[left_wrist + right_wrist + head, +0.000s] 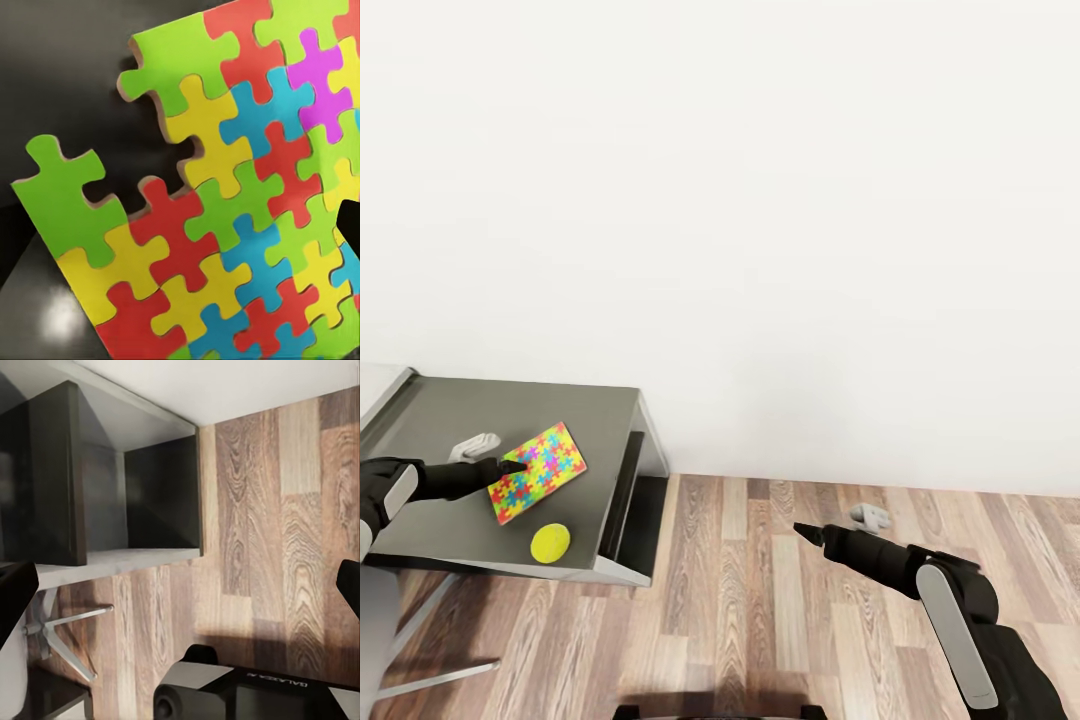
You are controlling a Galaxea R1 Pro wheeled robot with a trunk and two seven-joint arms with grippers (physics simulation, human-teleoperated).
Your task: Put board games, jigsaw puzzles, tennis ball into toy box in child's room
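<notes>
bright, even light; white wall (760, 200) nearly blown out; soft shadow under the table (510, 420).

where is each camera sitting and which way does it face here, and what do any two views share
Head view: on the robot's head, facing forward and down at the table, jigsaw puzzle, tennis ball and wood floor; both arms show, left gripper at the puzzle, right gripper over the floor.
Left wrist view: near the left gripper, close on the puzzle.
Right wrist view: near the right gripper, facing the table's end and floor; fingertips show.
Shared: head and left wrist views both see the puzzle.
</notes>
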